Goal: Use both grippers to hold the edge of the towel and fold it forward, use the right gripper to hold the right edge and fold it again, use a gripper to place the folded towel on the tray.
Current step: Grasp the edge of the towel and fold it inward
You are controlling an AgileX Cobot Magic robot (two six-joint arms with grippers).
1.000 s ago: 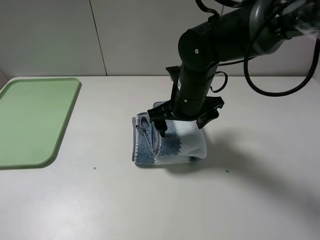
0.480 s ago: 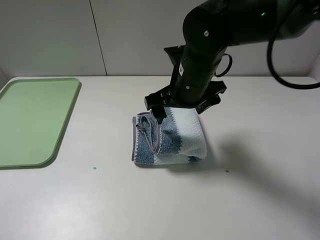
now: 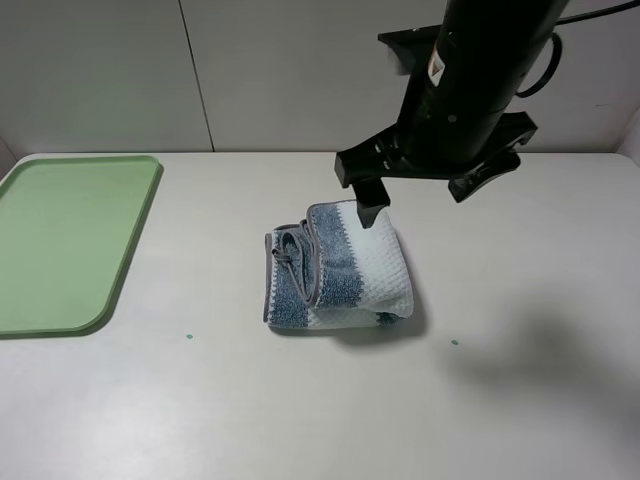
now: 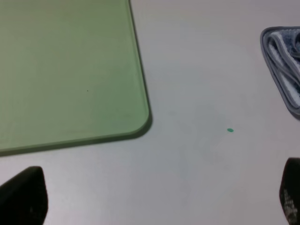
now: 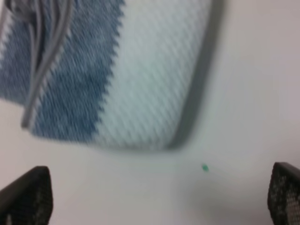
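The towel [image 3: 345, 270] lies folded into a thick bundle in the middle of the table, blue and white stripes up, its grey hem edge [image 3: 312, 255] curling along the left side. Above and just behind it hangs my right gripper [image 3: 425, 190], open, holding nothing and clear of the cloth. The right wrist view looks down on the towel [image 5: 140, 70] with both fingertips [image 5: 26, 194] wide apart. The pale-green tray [image 3: 60, 240] lies bare at the far left. My left gripper [image 4: 157, 201] is open near the tray's corner [image 4: 136, 122]; the exterior view does not show it.
The white table [image 3: 200, 400] runs back to a pale wall. Small green marks dot the table [image 3: 187, 337] between tray and towel and right of the towel [image 3: 454, 342]. The left wrist view catches the towel's hem [image 4: 281, 70] at its border.
My right arm has lifted off the towel and swung up and to the right, leaving the folded bundle lying on the table. The towel and tray have not shifted.
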